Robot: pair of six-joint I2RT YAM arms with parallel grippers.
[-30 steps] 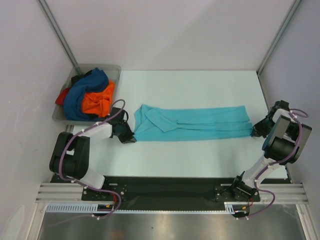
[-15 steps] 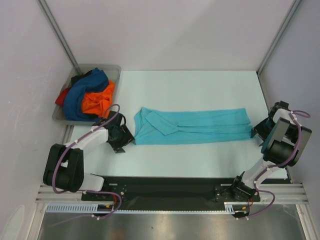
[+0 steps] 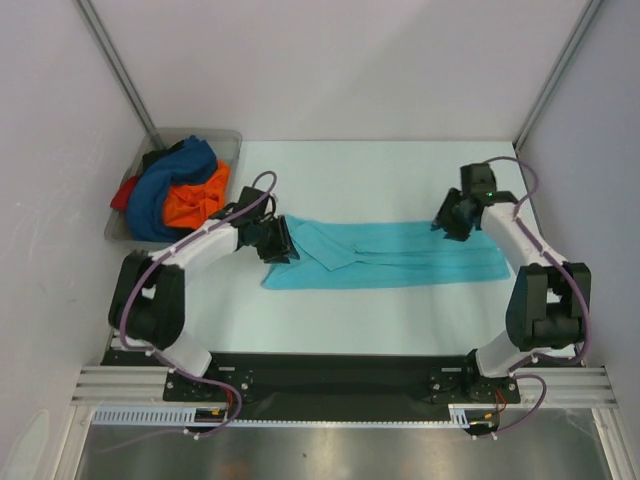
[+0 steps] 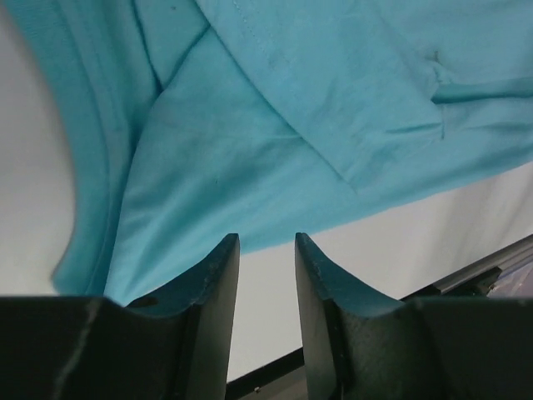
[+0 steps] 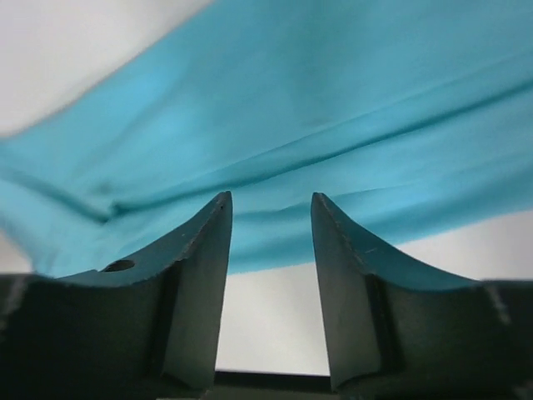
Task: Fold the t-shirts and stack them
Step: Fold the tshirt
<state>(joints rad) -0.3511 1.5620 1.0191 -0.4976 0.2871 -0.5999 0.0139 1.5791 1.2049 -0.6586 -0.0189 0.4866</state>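
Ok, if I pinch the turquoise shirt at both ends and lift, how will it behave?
Probably floppy: the turquoise t-shirt lies flat in soft creases, so its middle would sag. Its folded layers look loose and may slide apart.

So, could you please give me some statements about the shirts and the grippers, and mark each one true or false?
1. The turquoise shirt lies on the table. True.
2. The orange shirt is spread flat on the table. False: it is bunched in the tray.
3. The left gripper and the right gripper are both open and hold nothing. True.
4. The right gripper is over the dark blue shirt. False: it is over the turquoise shirt; the dark blue shirt is in the tray.
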